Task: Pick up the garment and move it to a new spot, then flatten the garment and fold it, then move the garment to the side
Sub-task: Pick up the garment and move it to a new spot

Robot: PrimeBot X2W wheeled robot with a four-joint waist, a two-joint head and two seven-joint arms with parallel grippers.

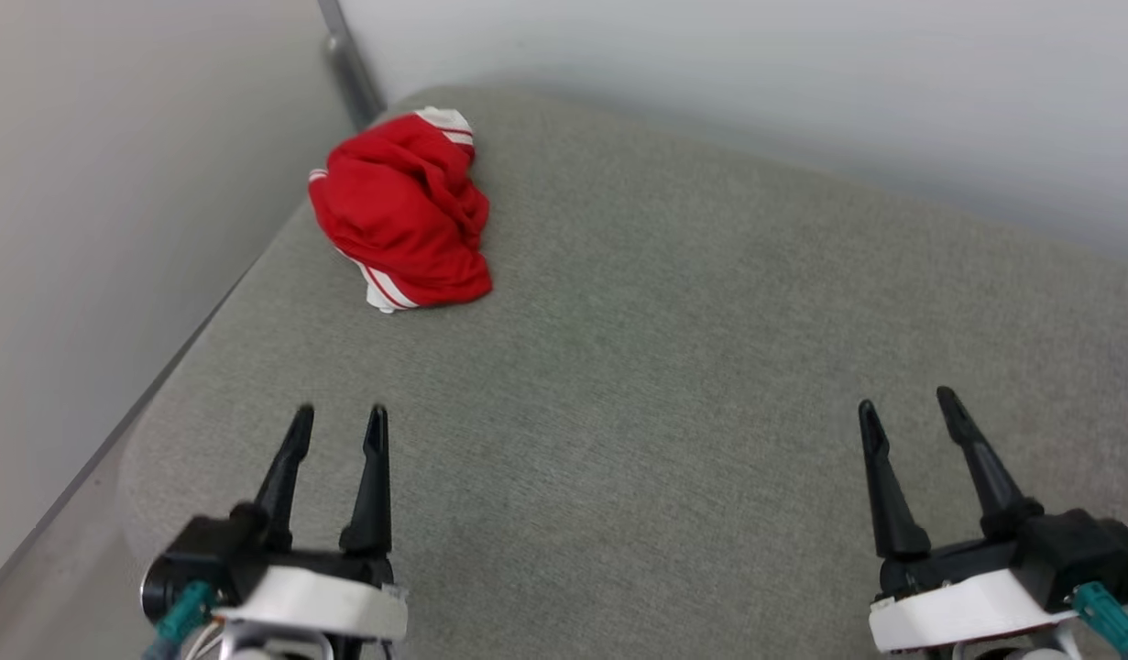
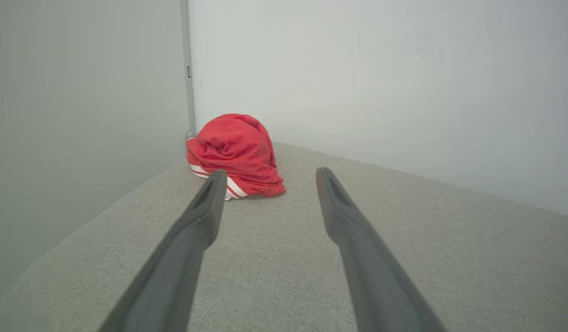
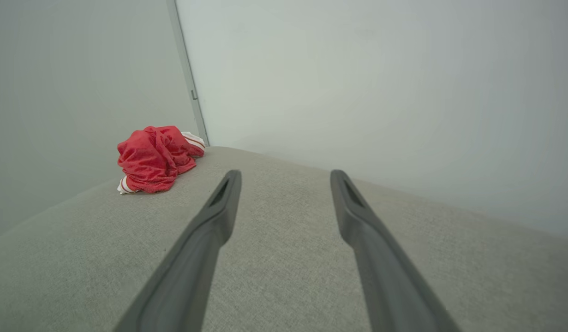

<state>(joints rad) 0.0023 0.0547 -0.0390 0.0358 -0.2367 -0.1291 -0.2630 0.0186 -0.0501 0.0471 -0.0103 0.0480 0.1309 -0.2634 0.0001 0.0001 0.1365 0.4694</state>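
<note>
Where two pale walls (image 1: 802, 92) meet behind it, a grey fabric-covered surface (image 1: 664, 367) carries the garment (image 1: 403, 215), red with white striped trim, crumpled in a heap at its far left corner. Left gripper (image 1: 339, 426) and right gripper (image 1: 907, 412) hover well apart from it, jaws wide, empty.

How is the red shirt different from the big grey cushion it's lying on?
The garment is bright red with white striped trim; the cushion is plain grey. The garment is crumpled into a lumpy heap; the cushion lies flat and smooth. The garment is small, taking up only the cushion's far left corner, while the cushion spreads wide. Both look like soft cloth.
</note>
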